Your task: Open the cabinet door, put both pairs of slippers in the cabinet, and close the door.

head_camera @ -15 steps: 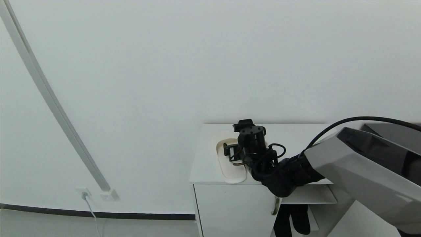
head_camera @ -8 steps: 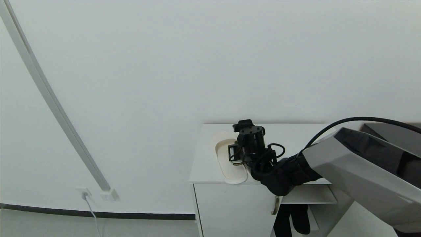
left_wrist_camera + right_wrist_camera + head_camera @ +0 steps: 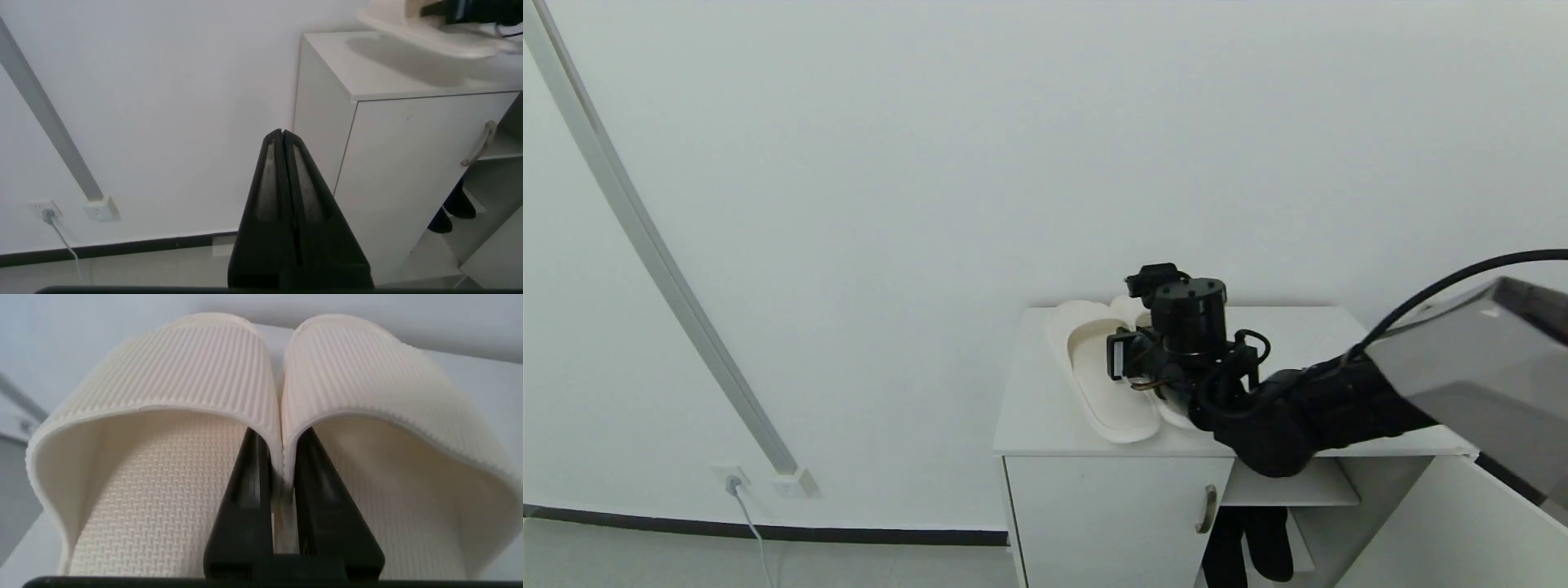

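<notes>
**Cream slippers are lifting off the cabinet top**

Since the earlier frames the pair of cream slippers [image 3: 1094, 384] is moving to the right and back toward the wall. Its front end is no longer reaching over the front edge of the cabinet [image 3: 1033, 416], and the right arm is shifting right and a little higher together with it.

In the left wrist view the pair is appearing to hang just above the top, and it is throwing a shadow there. The right gripper [image 3: 282, 486] is pinching the two slippers where their inner sides are meeting. Its fingers [image 3: 253, 490] are nearly closed, with the two ribbed straps standing on either side.

Under the top, the right door [image 3: 1421, 531] is standing open. A shelf [image 3: 1290, 486] is showing inside, and the black slippers [image 3: 1245, 555] are sitting below it. The left door [image 3: 1111, 523] is staying closed, its handle [image 3: 1207, 508] at the inner edge.

The left gripper [image 3: 282, 188] is staying level to the left of the cabinet, a little higher than its top, with its fingers pressed together and nothing between them. On the wall, a wall socket [image 3: 727, 480] with a cable is sitting near the floor, at the foot of a slanted grey strip [image 3: 645, 237].
</notes>
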Robot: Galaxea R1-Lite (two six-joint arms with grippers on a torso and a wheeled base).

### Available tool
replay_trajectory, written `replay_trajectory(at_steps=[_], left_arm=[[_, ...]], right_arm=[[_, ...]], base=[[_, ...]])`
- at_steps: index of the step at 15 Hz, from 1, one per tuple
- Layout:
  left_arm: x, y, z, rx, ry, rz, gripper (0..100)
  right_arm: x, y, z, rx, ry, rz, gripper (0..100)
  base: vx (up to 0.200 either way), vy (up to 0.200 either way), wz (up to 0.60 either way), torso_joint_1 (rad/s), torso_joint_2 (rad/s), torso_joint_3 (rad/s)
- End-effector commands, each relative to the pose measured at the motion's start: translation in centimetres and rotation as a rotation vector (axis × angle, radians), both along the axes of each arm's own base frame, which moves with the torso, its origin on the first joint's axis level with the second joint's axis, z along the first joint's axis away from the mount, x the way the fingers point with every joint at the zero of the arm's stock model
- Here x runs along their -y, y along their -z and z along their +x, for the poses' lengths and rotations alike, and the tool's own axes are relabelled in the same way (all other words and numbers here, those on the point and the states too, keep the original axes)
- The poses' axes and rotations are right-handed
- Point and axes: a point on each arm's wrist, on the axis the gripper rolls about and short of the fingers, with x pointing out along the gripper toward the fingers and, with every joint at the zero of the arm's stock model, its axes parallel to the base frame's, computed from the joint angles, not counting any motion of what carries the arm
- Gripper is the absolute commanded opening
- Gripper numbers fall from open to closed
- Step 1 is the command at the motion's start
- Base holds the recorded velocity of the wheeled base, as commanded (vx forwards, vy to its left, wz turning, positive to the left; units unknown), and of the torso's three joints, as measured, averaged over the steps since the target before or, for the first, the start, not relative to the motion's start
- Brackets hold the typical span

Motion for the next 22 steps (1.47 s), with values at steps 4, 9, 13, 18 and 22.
replay_trajectory(at_steps=[4, 9, 13, 18, 22], left_arm=[[0.0, 0.0, 0.0, -0.001, 0.000, 0.001, 0], [0.0, 0.0, 0.0, -0.001, 0.000, 0.001, 0], [0.0, 0.0, 0.0, -0.001, 0.000, 0.003, 0], [0.0, 0.0, 0.0, -0.001, 0.001, 0.004, 0], [0.0, 0.0, 0.0, -0.001, 0.001, 0.004, 0]], right_arm=[[9.2, -4.3, -11.7, -0.027, -0.221, -0.015, 0], [11.3, -4.7, -16.5, -0.105, -0.360, -0.040, 0], [11.1, -4.5, -16.7, -0.113, -0.371, -0.046, 0], [11.0, -4.1, -16.9, -0.126, -0.379, -0.054, 0], [10.9, -4.0, -17.1, -0.129, -0.387, -0.061, 0]], base=[[0.000, 0.000, 0.00, 0.000, 0.00, 0.000], [0.000, 0.000, 0.00, 0.000, 0.00, 0.000], [0.000, 0.000, 0.00, 0.000, 0.00, 0.000], [-0.080, 0.000, 0.00, 0.002, 0.00, 0.002], [-0.200, 0.000, 0.00, 0.002, 0.00, 0.002]])
